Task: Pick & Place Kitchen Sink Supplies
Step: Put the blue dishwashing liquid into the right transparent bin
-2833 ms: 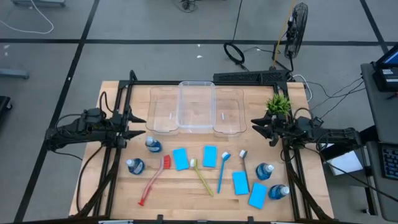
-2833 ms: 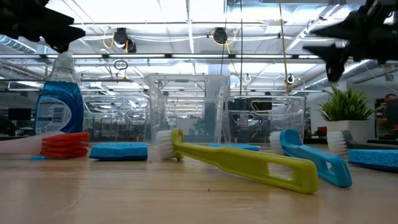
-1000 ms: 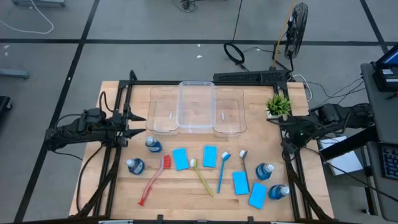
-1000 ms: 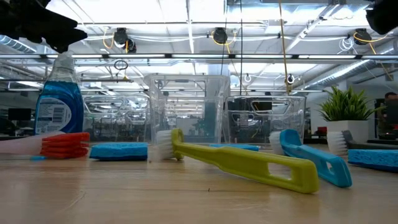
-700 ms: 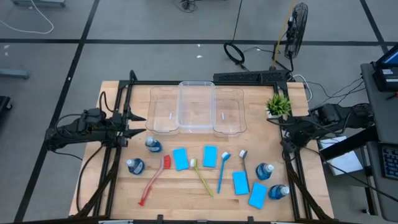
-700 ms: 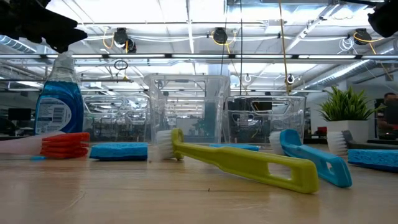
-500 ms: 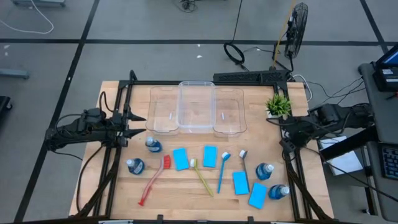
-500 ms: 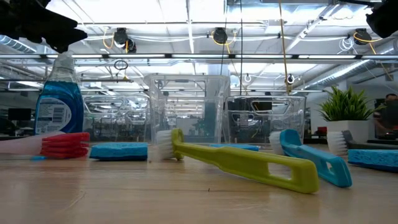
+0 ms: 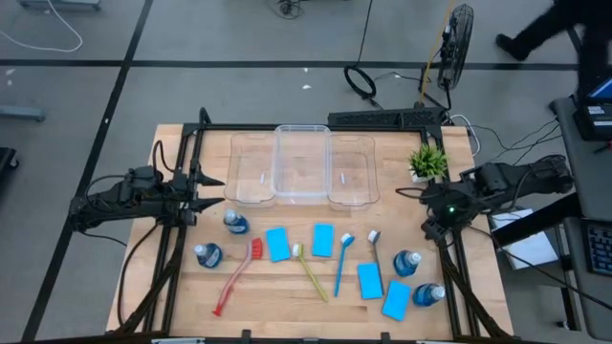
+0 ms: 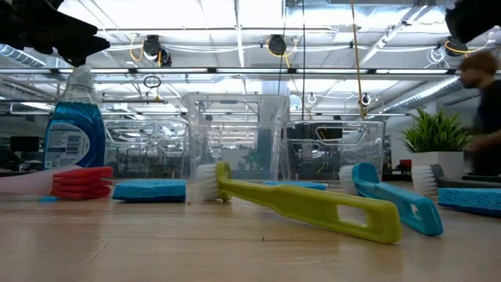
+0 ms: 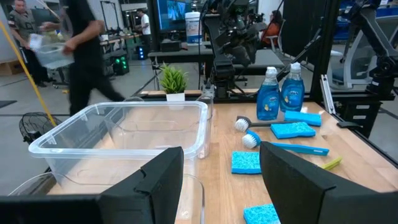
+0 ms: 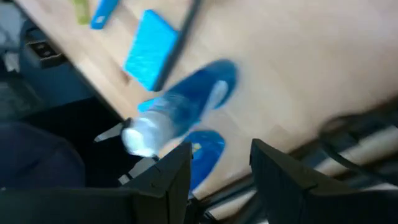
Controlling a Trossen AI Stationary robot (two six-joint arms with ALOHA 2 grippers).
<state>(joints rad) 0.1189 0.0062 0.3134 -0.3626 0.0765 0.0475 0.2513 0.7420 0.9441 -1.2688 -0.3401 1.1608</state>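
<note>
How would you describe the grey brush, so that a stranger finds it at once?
Start at the three clear bins at the table's far edge. In front of the right-hand bin two brushes lie side by side. The grey brush is the right one, thin and dark-handled; its neighbour, the blue brush, is bright blue.

Three clear bins [image 9: 301, 167] stood side by side along the table's far half, walling it off. In front of them the supplies lay in a loose row: two bottles [image 9: 220, 239] at the left, a red brush [image 9: 234, 277], sponges [image 9: 278, 245], a yellow-green brush [image 9: 310, 271], a blue brush [image 9: 340, 264], and more bottles [image 9: 418, 277] at the right. Narrow lanes of bare table [image 9: 277, 296] ran between them (widest along the near edge). The potted plant [image 9: 427, 161] crowded the far right corner.
</note>
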